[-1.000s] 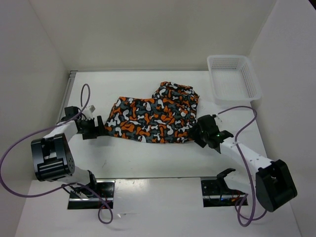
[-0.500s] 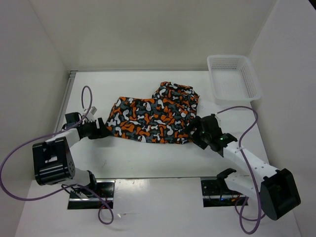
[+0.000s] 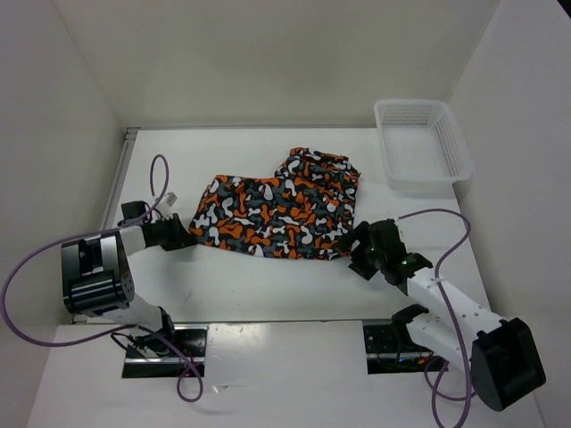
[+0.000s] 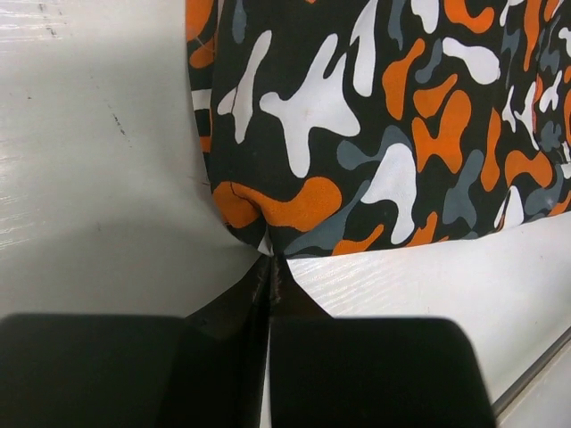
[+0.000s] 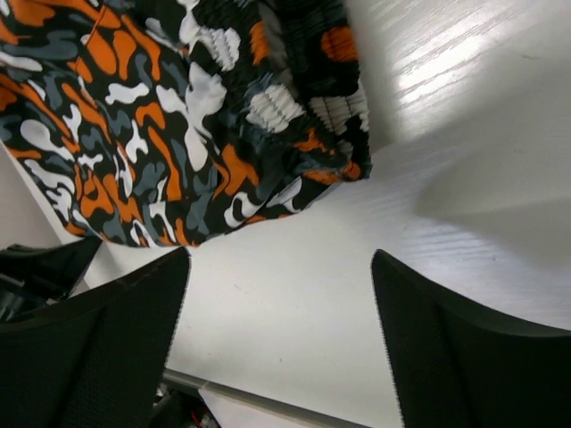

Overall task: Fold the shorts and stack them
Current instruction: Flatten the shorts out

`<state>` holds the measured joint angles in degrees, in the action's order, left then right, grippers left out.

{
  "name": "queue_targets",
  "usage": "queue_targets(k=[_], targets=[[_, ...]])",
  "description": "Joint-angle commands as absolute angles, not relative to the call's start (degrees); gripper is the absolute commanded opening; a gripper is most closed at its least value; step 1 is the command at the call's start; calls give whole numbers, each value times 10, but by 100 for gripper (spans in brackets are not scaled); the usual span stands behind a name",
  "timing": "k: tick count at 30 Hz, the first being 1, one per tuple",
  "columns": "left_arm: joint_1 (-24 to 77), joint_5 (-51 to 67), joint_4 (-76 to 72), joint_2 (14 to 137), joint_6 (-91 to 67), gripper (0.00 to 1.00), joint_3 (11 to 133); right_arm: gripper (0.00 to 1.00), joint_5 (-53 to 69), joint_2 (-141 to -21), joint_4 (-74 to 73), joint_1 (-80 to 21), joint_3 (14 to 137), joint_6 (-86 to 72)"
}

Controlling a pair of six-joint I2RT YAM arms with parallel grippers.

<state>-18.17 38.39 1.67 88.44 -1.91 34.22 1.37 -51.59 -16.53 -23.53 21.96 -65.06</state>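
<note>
The shorts look light and limp, best taken at the corners. The left gripper is pinched closed on their left hem; the right gripper gapes empty nearby.

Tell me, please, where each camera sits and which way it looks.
Top external: overhead at the near side, looking down on the table, shorts and white mesh basket; left gripper and right gripper show.
Left wrist: low, facing the shorts' edge; left gripper shut on it.
Right wrist: low, facing the shorts' gathered edge; right gripper open, short of it.
All three share the shorts.
</note>
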Motion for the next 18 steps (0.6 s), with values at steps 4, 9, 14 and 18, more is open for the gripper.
queue_targets(k=[4,9,14,18], targets=[[-180,334,73,887,0,0,359,74,22,-625,-70,-229,222,-697],[-180,339,78,871,0,0,366,67,4,-717,-32,-229,234,-715],[-180,339,90,866,0,0,376,59,-39,-722,-24,-229,234,-726],[-180,339,96,860,0,0,381,59,-55,-701,-45,-229,240,-738]])
